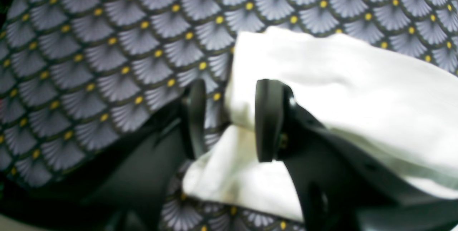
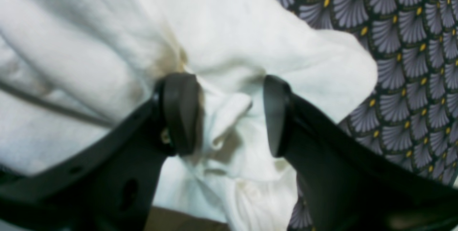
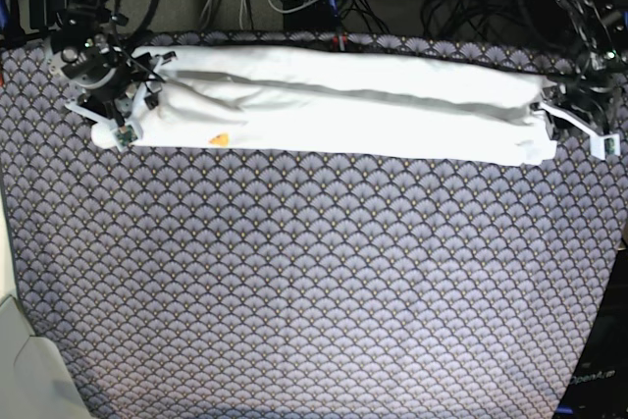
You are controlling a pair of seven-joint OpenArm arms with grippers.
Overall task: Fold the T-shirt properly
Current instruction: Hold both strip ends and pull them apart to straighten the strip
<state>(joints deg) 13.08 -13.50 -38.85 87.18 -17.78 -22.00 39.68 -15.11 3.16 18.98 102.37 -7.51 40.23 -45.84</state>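
1. Risk of a crooked fold: T-shirt [image 3: 334,105] lying as a long white roll along the far edge of the patterned tablecloth [image 3: 314,282], each end bunched, so uneven lifting could skew it.
2. Risk of slipping: loose folds between pads, thin catch possible.
3. Left gripper [image 1: 229,120]: jaws apart about halfway, straddling a fold of cloth at the roll's end; clamped or not, cannot tell.
4. Right gripper [image 2: 229,114]: jaws wide apart around crumpled cloth, left pad touching, not pinched.
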